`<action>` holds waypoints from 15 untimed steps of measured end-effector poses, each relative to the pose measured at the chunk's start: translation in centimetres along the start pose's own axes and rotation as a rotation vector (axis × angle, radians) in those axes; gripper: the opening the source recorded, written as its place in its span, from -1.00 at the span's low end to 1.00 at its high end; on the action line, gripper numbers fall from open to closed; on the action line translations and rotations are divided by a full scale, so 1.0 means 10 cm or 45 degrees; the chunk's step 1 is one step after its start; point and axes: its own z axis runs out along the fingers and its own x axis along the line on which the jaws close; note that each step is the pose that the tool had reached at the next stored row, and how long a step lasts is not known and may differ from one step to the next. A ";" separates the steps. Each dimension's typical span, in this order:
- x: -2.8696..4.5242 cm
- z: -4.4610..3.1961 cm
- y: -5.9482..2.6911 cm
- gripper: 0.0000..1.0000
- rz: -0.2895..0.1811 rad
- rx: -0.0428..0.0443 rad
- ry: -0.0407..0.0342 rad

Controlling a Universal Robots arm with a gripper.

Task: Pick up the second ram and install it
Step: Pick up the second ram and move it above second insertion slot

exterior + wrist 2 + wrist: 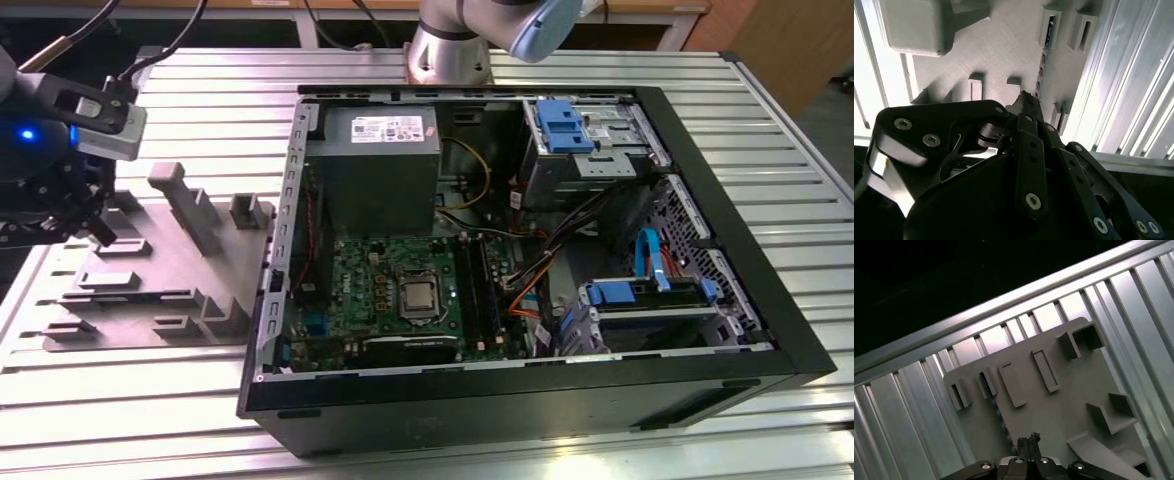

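- Evidently, the gripper hung over the grey fixture plate on the slatted metal table. In the exterior view it was at about nine o'clock from the open computer case.
- Its fingers were drawn together to one narrow tip in both wrist views. Nothing was between them, so I judged the gripper clenched and empty.
- The second ram stood on its thin edge in the fixture plate, not yet lifted. Its chips showed as a dotted line in the second wrist view.
- The stick's middle lay just beside the fingertips, off to one side and not beneath them. Whether anything touched, I could not tell.
- Its long axis ran past the fingertips across the plate, into a raised holder block at the far end.
- In the first wrist view the two fingertips sat side by side roughly across that axis. I judged that they faced the stick's flat sides, not its ends.
- Only one arm was at work, so the relation that mattered was that small sideways offset between tip and stick.
- The black slot strips on the motherboard lay well apart from the gripper. In the exterior view they were at about three to four o'clock from it, with the case wall between.
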 end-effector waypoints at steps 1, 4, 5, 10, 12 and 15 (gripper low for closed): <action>0.000 0.003 0.000 -0.80 -0.023 -0.001 0.0011; 0.000 0.014 0.000 -0.80 -0.093 -0.003 0.0042; 0.000 0.017 -0.001 -0.80 -0.116 -0.004 0.0052; 0.001 0.031 -0.001 -0.80 -0.228 -0.007 0.0103; 0.001 0.031 -0.002 -0.80 -0.233 -0.007 0.0106; 0.001 0.032 -0.002 -0.80 -0.233 -0.007 0.0104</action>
